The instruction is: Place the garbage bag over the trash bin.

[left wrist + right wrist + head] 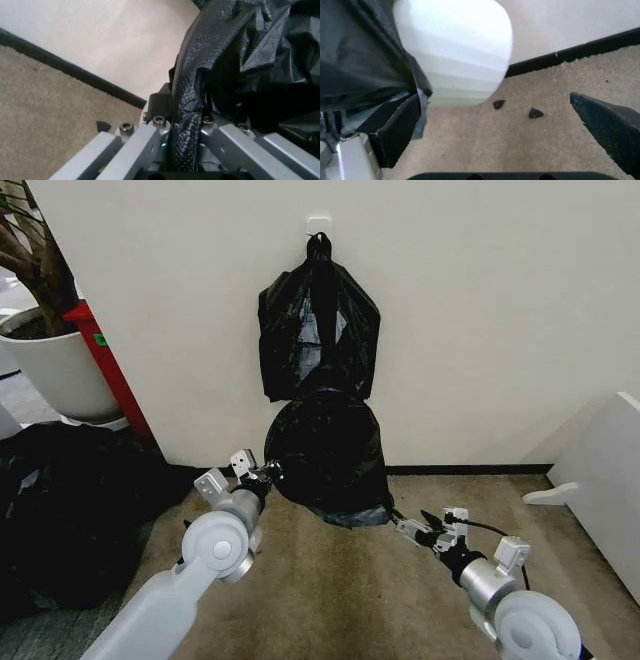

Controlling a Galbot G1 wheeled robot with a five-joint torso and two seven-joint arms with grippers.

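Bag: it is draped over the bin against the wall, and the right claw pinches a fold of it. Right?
No: the left claw pinches the fold, as the left wrist view shows; the right claw is open. The bag does drape the bin.

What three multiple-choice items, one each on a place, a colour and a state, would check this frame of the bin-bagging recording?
1. Where does the trash bin stand? A) on a table B) on the carpet by the wall C) on a shelf
2. What colour is the bin's bare side? A) red B) blue C) cream-white
3. What is the left hand doing? A) pinching a fold of the garbage bag B) hanging open, clear of it C) gripping the bin's rim
Answers: 1 B, carpet and wall meet right behind it in the right wrist view; 2 C, its uncovered side shows pale; 3 A, the left wrist view shows bag film clamped in it.
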